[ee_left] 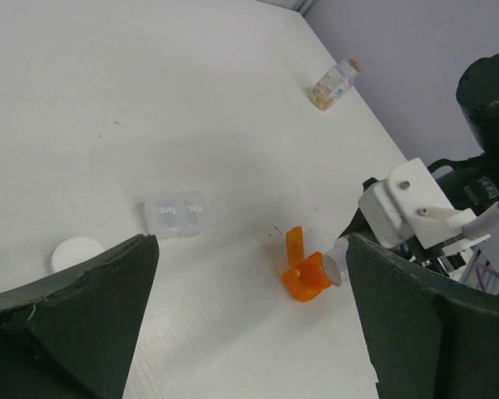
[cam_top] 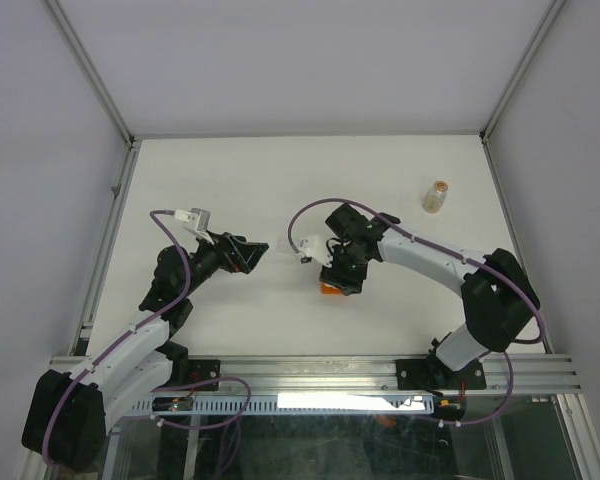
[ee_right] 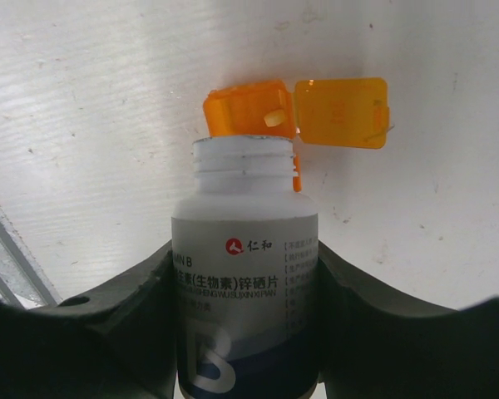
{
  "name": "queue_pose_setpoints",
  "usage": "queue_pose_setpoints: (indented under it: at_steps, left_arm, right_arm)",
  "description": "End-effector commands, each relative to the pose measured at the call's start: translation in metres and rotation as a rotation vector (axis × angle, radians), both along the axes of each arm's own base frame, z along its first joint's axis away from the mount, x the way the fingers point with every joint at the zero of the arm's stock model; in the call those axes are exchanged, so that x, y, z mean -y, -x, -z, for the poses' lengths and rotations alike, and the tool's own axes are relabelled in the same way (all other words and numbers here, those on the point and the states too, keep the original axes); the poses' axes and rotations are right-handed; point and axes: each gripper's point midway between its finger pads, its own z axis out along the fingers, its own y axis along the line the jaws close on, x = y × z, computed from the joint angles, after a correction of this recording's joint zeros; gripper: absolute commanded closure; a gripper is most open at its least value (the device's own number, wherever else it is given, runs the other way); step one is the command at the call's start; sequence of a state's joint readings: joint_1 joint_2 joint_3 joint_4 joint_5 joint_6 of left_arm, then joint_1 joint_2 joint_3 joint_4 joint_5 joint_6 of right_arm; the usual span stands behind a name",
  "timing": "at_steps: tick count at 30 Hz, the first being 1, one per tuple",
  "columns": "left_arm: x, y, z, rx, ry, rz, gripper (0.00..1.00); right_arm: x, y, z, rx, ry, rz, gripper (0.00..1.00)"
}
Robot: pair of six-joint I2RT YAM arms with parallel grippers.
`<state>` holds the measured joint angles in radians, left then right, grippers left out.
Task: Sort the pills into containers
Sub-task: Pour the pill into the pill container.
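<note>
My right gripper [ee_right: 243,266] is shut on the white bottle with a dark band [ee_right: 245,249]. The bottle is uncapped and tipped, its mouth right at the stubby orange cup [ee_right: 249,108], whose hinged lid [ee_right: 341,112] lies open. One small tan pill [ee_right: 273,118] sits in the cup. From above, the right gripper [cam_top: 340,272] hangs over the orange cup [cam_top: 329,289] at mid-table. My left gripper [cam_top: 252,254] is open and holds nothing, a short way left of the cup [ee_left: 303,280]. The clear vial [cam_top: 436,196] stands far right, holding tan bits.
A small clear plastic box [ee_left: 176,214] and a round white cap [ee_left: 76,252] lie on the white table near the left gripper [ee_left: 251,249]. The vial [ee_left: 334,83] stands near the right wall. Metal frame rails edge the table [cam_top: 230,180].
</note>
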<state>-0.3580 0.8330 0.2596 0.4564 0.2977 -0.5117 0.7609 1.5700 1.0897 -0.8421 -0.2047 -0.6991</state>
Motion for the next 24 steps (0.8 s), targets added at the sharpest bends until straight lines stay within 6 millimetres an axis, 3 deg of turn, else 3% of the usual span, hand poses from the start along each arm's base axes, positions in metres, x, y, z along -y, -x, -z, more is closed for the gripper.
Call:
queue_pose_setpoints:
  at_steps: [1,4,10,15,24]
  left_arm:
    - [0.002,-0.005,-0.031,0.101,0.018,0.01,0.01]
    - [0.002,-0.004,-0.031,0.1,0.019,0.011,0.01]
    - [0.001,-0.004,-0.033,0.106,0.022,0.011,0.01]
    - [0.003,-0.003,-0.036,0.096,0.036,0.016,0.01]
    - [0.021,0.011,-0.041,0.056,0.174,0.134,0.01]
  right_arm:
    - [-0.021,0.008,-0.02,-0.002,-0.17,-0.018,1.0]
    - [-0.021,0.007,-0.028,-0.038,-0.262,0.01,1.0]
    - [-0.029,0.005,-0.07,-0.151,-0.545,0.045,1.0]
    - [-0.021,-0.003,-0.092,-0.161,-0.702,0.087,1.0]
    - [-0.018,0.005,-0.115,-0.119,-0.794,0.058,1.0]
